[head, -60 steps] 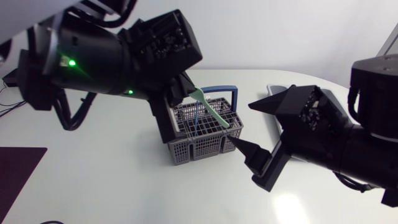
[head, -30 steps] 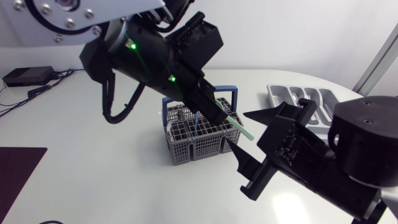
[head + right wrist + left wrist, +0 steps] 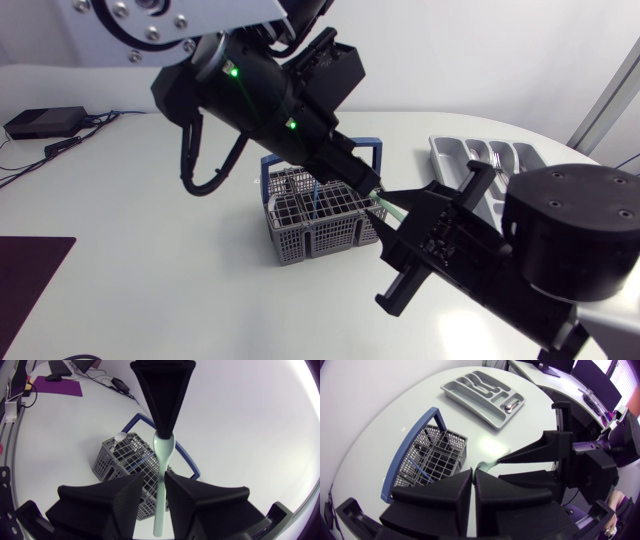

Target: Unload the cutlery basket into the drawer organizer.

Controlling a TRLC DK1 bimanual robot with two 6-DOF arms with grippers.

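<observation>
Head view: the left arm enters at 10 o'clock and slants down over the white worktop (image 3: 150,270). Its left end effector (image 3: 372,190) is clenched on a pale green spoon (image 3: 390,209), held in the air just past the 3 o'clock rim of the grey cutlery basket (image 3: 310,238). The right arm comes in from 4 o'clock. Its right end effector (image 3: 383,210) is released, one finger on each side of the spoon's free end. A blue utensil (image 3: 315,195) stands in the basket. The grey drawer organizer (image 3: 470,150) lies at 2 o'clock from the basket, well apart from it.

Left wrist view: the left end effector (image 3: 472,476) has its fingers pressed nearly together, and the spoon (image 3: 487,464) juts out from their tips. The right end effector (image 3: 501,469) gapes around the spoon, at about 3 o'clock from those tips. The basket (image 3: 432,452) sits to the left, with the organizer (image 3: 455,397) beyond it.

Right wrist view: the spoon (image 3: 162,452) runs straight ahead at 12 o'clock, between the parted fingers of the right end effector (image 3: 156,479). Its far end is pinched by the left end effector (image 3: 162,430). The basket (image 3: 120,462) stands below, behind the spoon and a little to its left.
</observation>
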